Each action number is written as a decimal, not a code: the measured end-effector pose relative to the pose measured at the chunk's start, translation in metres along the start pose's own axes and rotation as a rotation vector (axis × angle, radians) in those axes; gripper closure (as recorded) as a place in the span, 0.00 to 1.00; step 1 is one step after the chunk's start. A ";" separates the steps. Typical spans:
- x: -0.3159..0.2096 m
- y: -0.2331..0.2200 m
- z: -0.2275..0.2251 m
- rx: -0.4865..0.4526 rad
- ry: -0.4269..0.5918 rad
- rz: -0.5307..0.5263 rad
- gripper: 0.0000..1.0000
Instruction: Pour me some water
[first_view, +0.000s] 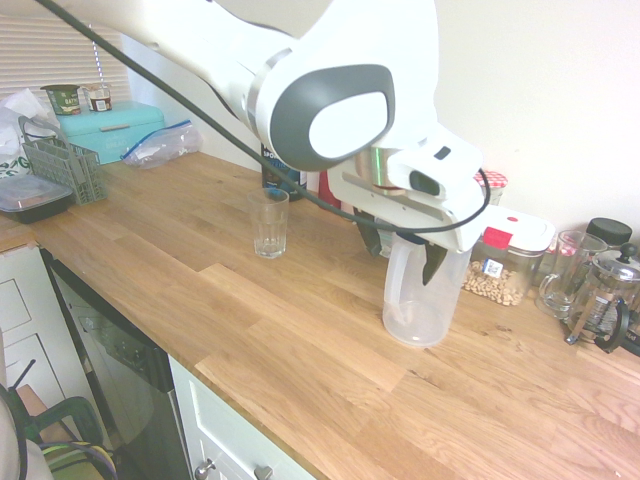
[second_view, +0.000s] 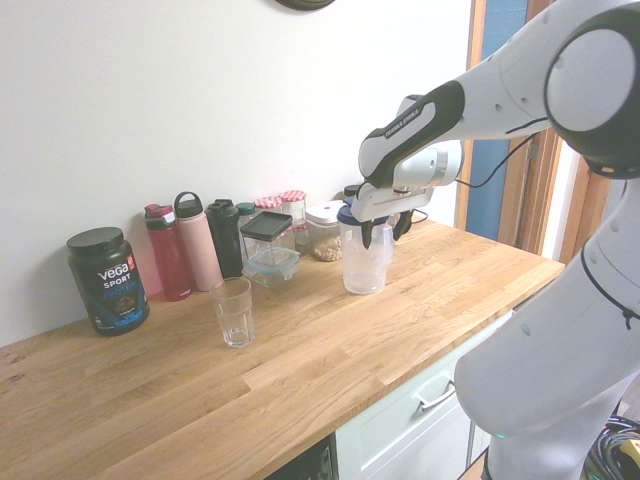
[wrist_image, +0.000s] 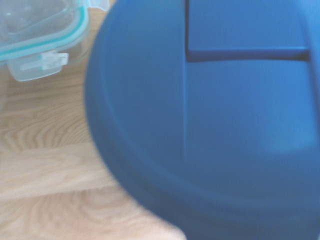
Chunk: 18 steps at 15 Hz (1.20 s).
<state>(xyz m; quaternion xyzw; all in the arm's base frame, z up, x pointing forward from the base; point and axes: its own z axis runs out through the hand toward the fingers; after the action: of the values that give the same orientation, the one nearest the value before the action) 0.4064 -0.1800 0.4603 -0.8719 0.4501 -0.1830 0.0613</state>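
A translucent plastic pitcher (first_view: 418, 300) (second_view: 362, 268) with a blue lid (wrist_image: 225, 125) stands upright on the wooden counter (first_view: 300, 330). My gripper (first_view: 405, 250) (second_view: 385, 232) is right over its top. Its dark fingers (second_view: 370, 237) hang down on either side of the pitcher's upper part and stand open. The lid fills most of the wrist view. An empty drinking glass (first_view: 269, 223) (second_view: 233, 312) stands on the counter apart from the pitcher, on the side toward the bottles. I cannot make out a water level in the pitcher.
Along the wall stand a black Vega tub (second_view: 108, 280), several bottles (second_view: 196, 245), a clear food container (second_view: 272, 262) (wrist_image: 40, 35) and a jar of nuts (first_view: 505, 265). A glass mug (first_view: 565, 275) and French press (first_view: 605, 300) stand beyond the pitcher. A crate (first_view: 65, 165) sits at the far end.
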 end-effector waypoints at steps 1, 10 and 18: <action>0.003 -0.002 0.004 0.001 0.002 0.000 1.00; 0.011 -0.018 0.004 0.004 0.004 -0.024 1.00; 0.009 -0.025 0.010 -0.004 -0.007 -0.037 1.00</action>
<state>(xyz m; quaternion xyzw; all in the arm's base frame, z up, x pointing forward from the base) 0.4343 -0.1729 0.4602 -0.8809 0.4340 -0.1800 0.0577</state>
